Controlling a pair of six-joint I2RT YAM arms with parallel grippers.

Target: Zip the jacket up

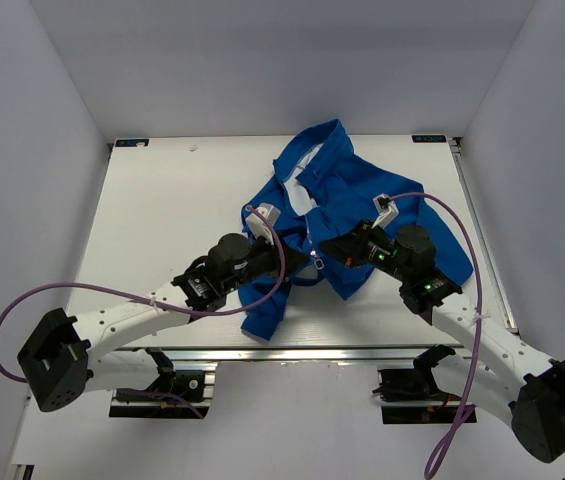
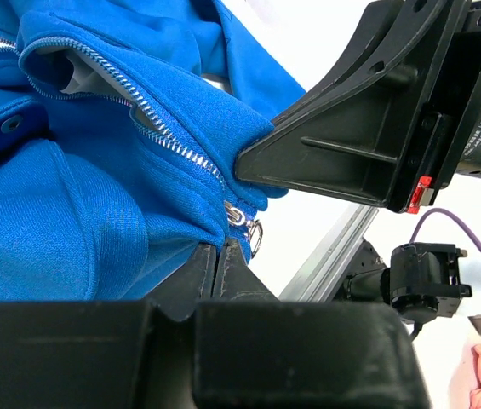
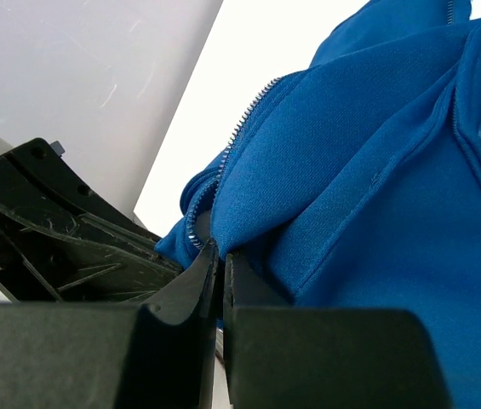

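The royal-blue soft fabric jacket [image 1: 347,200] lies crumpled on the white tabletop [image 1: 162,220], spreading away beyond both sets of fingers. The left wrist view shows the left fingers [image 2: 213,262] pressed together on the hem. The silver zipper slider [image 2: 237,213] sits just above their tips, and the right fingers [image 2: 334,145] are close beside it. The right wrist view shows the right fingers [image 3: 208,266] pinching the opposite front edge, with zipper teeth [image 3: 247,111] running up from them. The overhead view shows both grips.
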